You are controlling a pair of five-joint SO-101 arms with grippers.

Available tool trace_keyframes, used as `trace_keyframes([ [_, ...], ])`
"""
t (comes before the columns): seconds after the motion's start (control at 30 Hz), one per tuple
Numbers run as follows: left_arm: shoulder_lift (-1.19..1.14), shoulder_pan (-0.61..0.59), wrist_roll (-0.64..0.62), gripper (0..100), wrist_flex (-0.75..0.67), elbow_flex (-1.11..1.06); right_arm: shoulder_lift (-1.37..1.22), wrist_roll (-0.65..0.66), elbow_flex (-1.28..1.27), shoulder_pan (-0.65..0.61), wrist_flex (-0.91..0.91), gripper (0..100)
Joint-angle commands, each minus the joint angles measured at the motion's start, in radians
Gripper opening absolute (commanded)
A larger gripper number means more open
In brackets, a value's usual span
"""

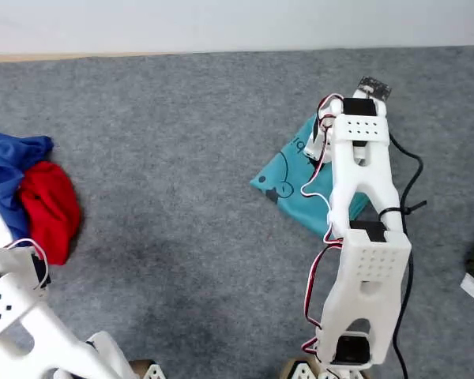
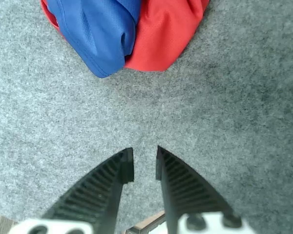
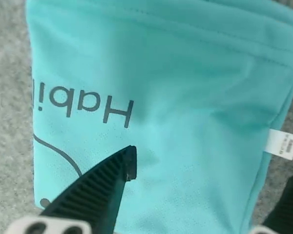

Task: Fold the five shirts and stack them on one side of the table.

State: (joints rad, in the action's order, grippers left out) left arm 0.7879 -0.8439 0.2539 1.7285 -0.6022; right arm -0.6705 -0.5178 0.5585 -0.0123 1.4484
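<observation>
Teal shirt (image 3: 185, 97) lies on grey felt (image 1: 182, 158) under the right gripper (image 3: 210, 175), spread wide and empty. A blue shirt (image 2: 97, 34) and a red shirt (image 2: 161, 39) bunch ahead of the left gripper (image 2: 145, 163), barely parted, empty. White wall (image 1: 221, 24) behind.

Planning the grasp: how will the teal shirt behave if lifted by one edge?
The teal shirt is likely floppy: thin fabric lying in folded layers, so it would probably drape and unfold. It looks light. Pushed, it may bunch on the rough grey mat rather than slide.
</observation>
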Motion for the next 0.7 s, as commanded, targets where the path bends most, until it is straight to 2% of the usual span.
trace_keyframes([
  [0.0, 0.015, 0.002, 0.003, 8, 0.026, 0.004, -0.025, -0.012, 0.046, -0.004, 0.002, 44.5],
  [0.4, 0.015, 0.002, 0.003, 8, 0.026, 0.004, -0.177, -0.012, 0.063, -0.002, 0.002, 43.3],
  [0.67, 0.015, 0.002, 0.003, 8, 0.026, 0.004, -0.217, 0.0, 0.103, -0.007, 0.004, 25.5],
])
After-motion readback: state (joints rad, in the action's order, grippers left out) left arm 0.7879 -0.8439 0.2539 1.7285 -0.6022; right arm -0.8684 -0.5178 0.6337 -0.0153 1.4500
